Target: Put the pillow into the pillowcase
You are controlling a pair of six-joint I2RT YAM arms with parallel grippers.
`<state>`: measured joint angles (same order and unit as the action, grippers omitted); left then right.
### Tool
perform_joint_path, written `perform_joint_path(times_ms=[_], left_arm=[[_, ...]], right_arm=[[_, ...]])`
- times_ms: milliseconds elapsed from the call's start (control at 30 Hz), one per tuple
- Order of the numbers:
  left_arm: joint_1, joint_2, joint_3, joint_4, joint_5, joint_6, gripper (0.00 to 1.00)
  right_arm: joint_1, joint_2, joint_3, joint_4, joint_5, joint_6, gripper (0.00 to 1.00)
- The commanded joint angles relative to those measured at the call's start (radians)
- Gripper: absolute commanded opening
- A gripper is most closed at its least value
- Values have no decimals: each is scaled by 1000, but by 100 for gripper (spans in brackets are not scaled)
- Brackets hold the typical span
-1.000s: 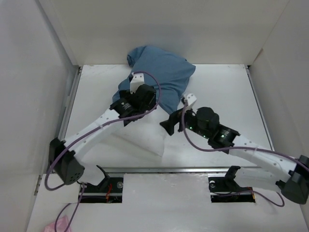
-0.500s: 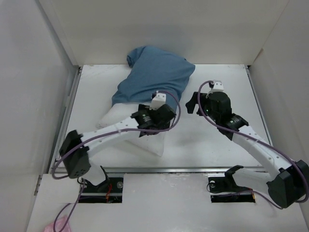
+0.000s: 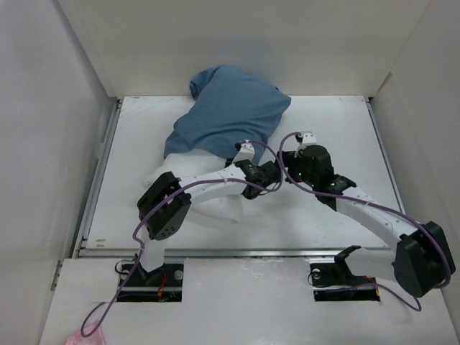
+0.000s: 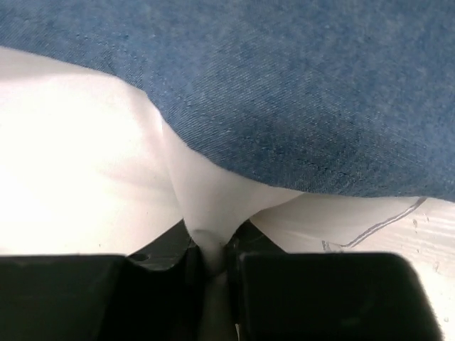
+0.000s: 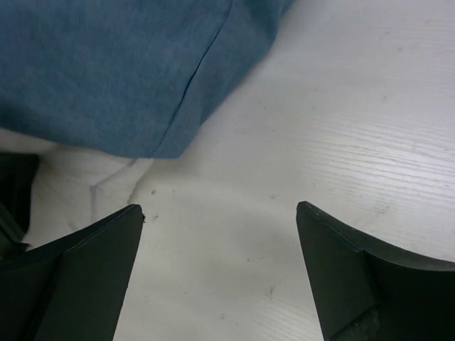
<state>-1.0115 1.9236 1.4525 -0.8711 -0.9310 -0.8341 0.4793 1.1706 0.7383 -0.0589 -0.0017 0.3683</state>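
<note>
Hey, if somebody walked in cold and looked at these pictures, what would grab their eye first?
The blue pillowcase, bunched at the far middle of the white table, with the white pillow showing at its near edge. Next, the left gripper, jaws shut on a pinch of pillow fabric right at the pillowcase's edge, while the right gripper hovers beside it, jaws wide open over bare table.

pillow (image 3: 228,208) largely hidden under pillowcase (image 3: 230,115), left arm (image 3: 208,184) crossing it

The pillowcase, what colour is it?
Plain blue-teal; the pillowcase shows best in the top external view.
</note>
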Motion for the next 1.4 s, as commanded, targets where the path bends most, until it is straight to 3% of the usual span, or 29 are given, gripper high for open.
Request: perform_joint_path(times_ms=[0,200,233,333,500,567,600,633,800,867,933,1033,1067,1167,1367], left_arm=[[42,-39,0,-16,8,-79,0],[42,-201,-27,148,66,84,0],[42,-230,-27,187,66,105,0],[42,-251,-27,202,90,150,0],[42,-252,6,202,90,184,0],[42,-252,16,211,90,214,0],[42,-252,28,224,90,214,0],[42,-252,28,236,90,230,0],[76,-203,100,328,112,325,0],[96,-175,149,386,123,334,0],[129,-123,215,432,143,348,0],[142,-34,301,432,111,325,0],[142,-11,349,432,101,325,0],[142,57,425,388,112,274,0],[110,57,359,426,188,245,0]], right_arm=[[59,73,-22,160,-47,-68,94],[145,202,30,347,-46,-167,88],[145,240,42,359,-58,-167,82],[145,294,75,402,-8,-180,79],[145,408,145,488,100,-157,59],[145,443,200,488,100,-157,40],[145,455,217,440,88,-169,11],[145,455,228,418,72,-169,0],[154,275,103,317,-44,-134,0],[154,83,47,196,-117,-66,0],[173,-146,-48,131,-303,-25,0],[182,-345,-108,12,-566,14,0],[182,-430,-108,-36,-586,14,0],[182,-476,-108,-96,-489,-6,0],[182,-373,-67,-137,-318,-38,0]])
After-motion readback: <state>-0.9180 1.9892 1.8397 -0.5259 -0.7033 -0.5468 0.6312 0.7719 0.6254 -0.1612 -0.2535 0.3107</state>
